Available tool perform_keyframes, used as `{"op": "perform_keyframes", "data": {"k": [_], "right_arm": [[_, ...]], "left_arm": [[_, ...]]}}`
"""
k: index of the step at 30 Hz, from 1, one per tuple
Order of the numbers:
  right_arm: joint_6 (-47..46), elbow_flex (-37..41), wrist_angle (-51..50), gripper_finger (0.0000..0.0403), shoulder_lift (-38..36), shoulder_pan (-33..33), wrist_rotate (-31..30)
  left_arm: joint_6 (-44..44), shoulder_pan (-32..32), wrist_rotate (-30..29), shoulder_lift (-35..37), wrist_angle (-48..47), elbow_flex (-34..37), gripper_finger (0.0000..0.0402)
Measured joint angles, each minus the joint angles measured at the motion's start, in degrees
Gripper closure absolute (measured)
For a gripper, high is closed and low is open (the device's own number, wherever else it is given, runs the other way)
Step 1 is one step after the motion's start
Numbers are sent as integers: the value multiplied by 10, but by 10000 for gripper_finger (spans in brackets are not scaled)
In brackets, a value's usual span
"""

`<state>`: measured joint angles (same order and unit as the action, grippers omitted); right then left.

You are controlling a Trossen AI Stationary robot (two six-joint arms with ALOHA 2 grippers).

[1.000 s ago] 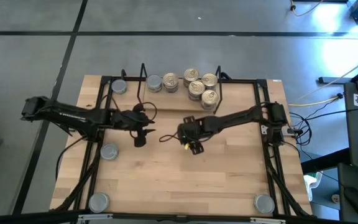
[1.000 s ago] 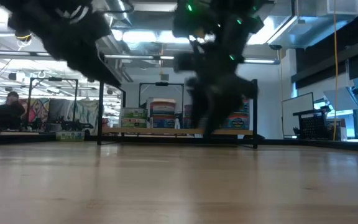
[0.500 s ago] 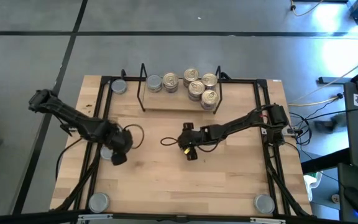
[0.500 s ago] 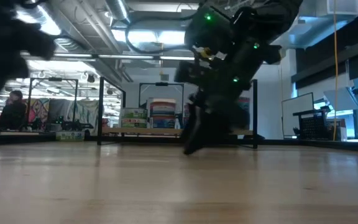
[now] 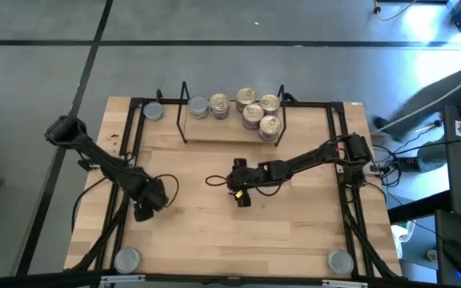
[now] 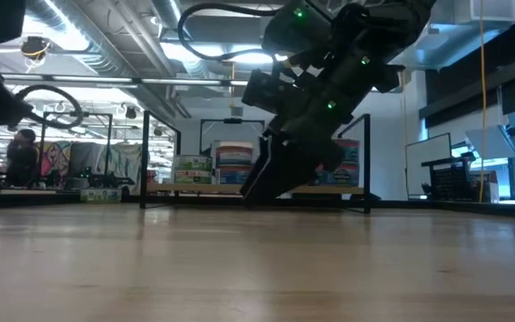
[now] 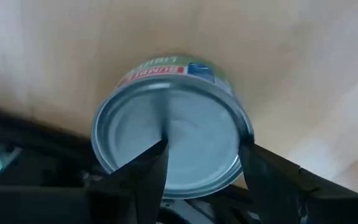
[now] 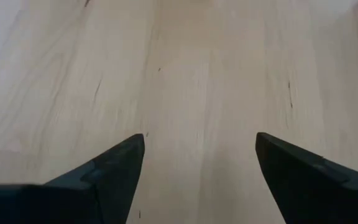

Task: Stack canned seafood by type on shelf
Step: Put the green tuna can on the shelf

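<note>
My left gripper [image 5: 144,208] is open at the table's left side, over a silver-lidded tin [image 7: 191,112] that stands on the wood beside the black rail. In the left wrist view my left gripper [image 7: 204,149] has its fingertips spread in front of the tin's lid; I cannot tell whether they touch it. The gripper hides this tin in the high view. My right gripper [image 5: 242,196] is open and empty over bare wood at mid-table [image 8: 201,140]. The shelf [image 5: 184,120] at the far edge holds one silver tin [image 5: 198,106] and several gold-lidded tins [image 5: 252,112].
A silver tin [image 5: 153,112] stands left of the shelf at the far left corner. Two more silver tins stand at the near left corner [image 5: 126,258] and near right corner [image 5: 340,261]. Black rails [image 5: 350,216] edge the table. A person [image 6: 21,161] sits far behind the table.
My left gripper has swung from mid-table toward the table's left and near edges and now stands over the silver tin by the left rail. My right gripper has stayed near mid-table, shifting slightly toward the left.
</note>
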<state>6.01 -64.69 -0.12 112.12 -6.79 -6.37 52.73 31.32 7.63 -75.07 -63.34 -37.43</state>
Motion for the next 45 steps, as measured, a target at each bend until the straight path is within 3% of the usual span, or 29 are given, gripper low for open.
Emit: {"op": "perform_keyframes", "data": {"k": [5, 16, 21, 30, 36, 40, 45], "right_arm": [[-11, 0, -6, 95, 0, 1, 72], [-10, -3, -130, 95, -10, 0, 39], [-25, -2, -218, 95, -37, 0, 38], [-21, -1, -232, 95, -48, 0, 38], [-104, -2, -151, 95, -45, 0, 55], [-70, -1, -113, 95, -43, 0, 71], [-17, -1, -68, 95, -38, -6, 75]], "left_arm": [[-88, -19, -13, -11, 86, -4, 201], [-288, -73, -156, -31, 242, -22, 201], [-386, -113, -168, -80, 366, -24, 201], [-501, -167, -156, -151, 621, -23, 202], [-489, -181, -156, -99, 542, -79, 202], [-488, -180, -155, -84, 514, -78, 202], [-499, -182, -154, -90, 576, -40, 202]]}}
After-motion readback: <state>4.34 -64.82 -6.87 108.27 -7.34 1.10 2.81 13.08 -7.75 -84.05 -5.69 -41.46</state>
